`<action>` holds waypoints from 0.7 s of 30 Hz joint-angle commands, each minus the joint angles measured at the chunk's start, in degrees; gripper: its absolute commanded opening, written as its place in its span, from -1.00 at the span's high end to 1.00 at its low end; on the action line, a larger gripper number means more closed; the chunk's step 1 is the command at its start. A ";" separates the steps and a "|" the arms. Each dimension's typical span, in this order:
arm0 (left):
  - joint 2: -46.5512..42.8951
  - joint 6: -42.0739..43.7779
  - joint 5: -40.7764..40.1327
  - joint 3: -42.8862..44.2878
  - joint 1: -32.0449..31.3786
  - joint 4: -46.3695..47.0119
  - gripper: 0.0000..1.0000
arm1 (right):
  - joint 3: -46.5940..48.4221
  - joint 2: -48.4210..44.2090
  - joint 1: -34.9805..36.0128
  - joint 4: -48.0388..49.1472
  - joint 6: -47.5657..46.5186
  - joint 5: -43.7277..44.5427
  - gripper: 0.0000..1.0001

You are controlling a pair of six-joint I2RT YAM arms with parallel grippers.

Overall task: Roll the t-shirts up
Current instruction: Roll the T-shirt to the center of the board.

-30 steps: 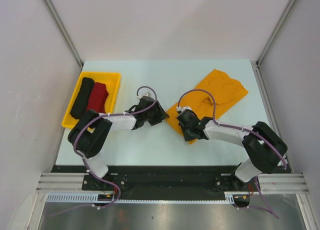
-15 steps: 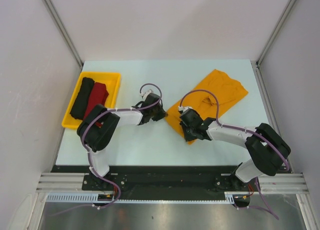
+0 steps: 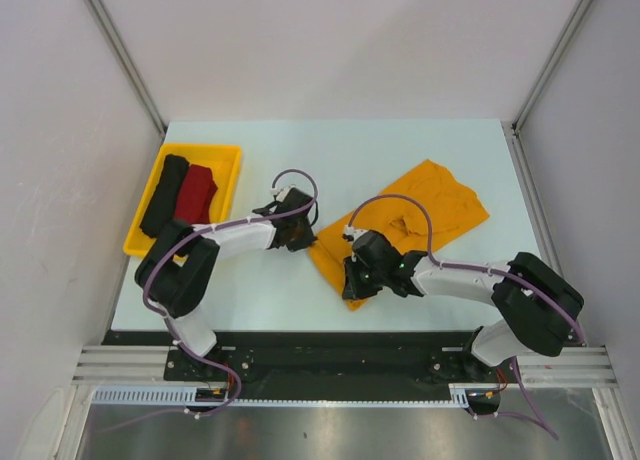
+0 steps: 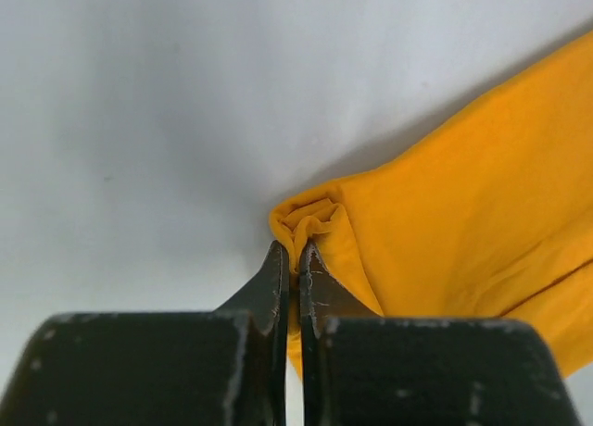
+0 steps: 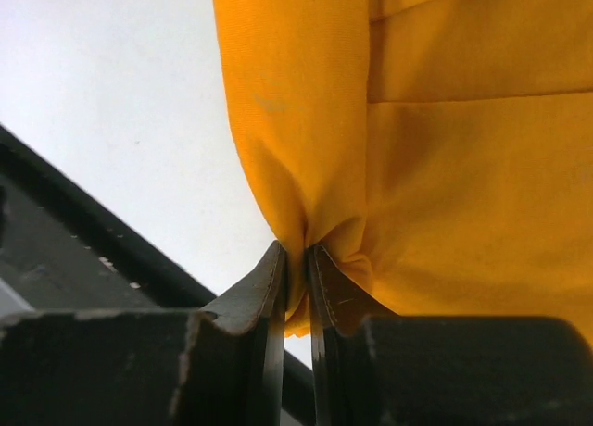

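The left gripper and the right gripper each pinch a bunched near corner of the orange t-shirt, jaws closed tight on cloth.

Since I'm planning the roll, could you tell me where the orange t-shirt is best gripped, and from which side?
Grip the orange t-shirt at the two corners of its near short edge, coming low from the arms' side. It lies flat as a long strip, so only edges offer a pinch; the left gripper and right gripper are shut there.
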 commanded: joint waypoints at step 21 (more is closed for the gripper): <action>-26.64 1.65 6.49 -15.83 -4.79 1.21 -0.23 | -9.72 3.12 -6.97 17.45 18.62 -20.84 0.69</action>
